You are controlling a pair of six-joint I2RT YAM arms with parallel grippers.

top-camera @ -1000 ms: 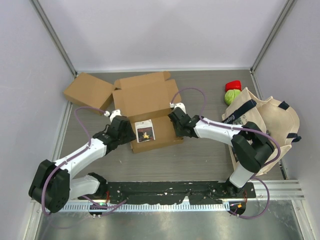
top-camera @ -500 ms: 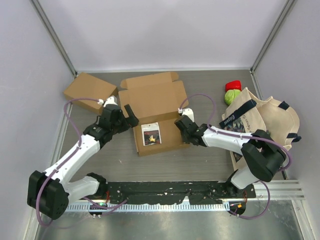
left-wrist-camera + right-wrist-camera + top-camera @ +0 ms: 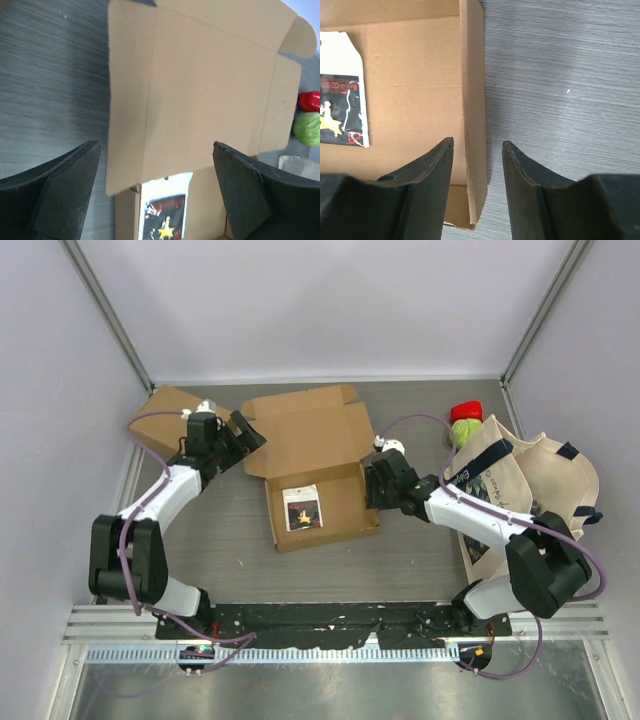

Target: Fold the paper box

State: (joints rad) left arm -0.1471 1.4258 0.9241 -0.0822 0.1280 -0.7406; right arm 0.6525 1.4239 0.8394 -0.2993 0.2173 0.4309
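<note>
The grey table [image 3: 400,565] carries the paper box [image 3: 310,435], lid lying open, between both grippers. The left gripper [image 3: 243,430] is spread wide and holds nothing; its wrist view shows the lid just ahead. The right gripper [image 3: 372,483] is narrowly parted. Only its wrist view shows the box's right wall [image 3: 472,90] standing between its fingers, and a star-printed packet [image 3: 340,105] beyond its left finger.

Box lid [image 3: 210,100] between wide-apart jaws

White arm links [image 3: 165,495], black joints, looping purple cables [image 3: 150,417], matte black wedge-shaped gripper fingers [image 3: 55,190]
</note>
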